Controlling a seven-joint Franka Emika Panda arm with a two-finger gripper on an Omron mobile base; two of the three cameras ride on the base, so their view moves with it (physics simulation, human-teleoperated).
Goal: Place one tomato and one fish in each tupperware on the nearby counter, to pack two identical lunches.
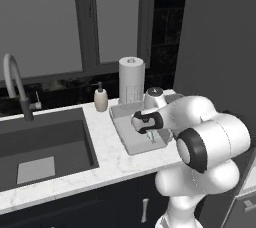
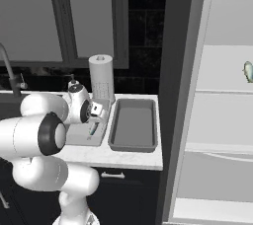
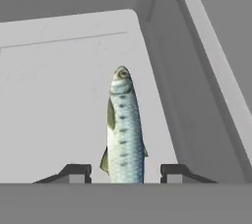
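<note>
Fish point(image 3: 124, 129) lies in the left tupperware point(image 3: 64, 95) between the end effector's point(image 3: 125, 173) parted, untouching fingertips, while the second tupperware point(image 2: 133, 125) holds nothing and no tomato is packed.

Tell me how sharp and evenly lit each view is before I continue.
Hand view: fish crisp, scales readable, tupperware floor evenly lit, no glare. Left base view: soft, arm shades that tray. Right base view: dim backsplash, second tupperware clear, fridge shelves flat and pale.
</note>
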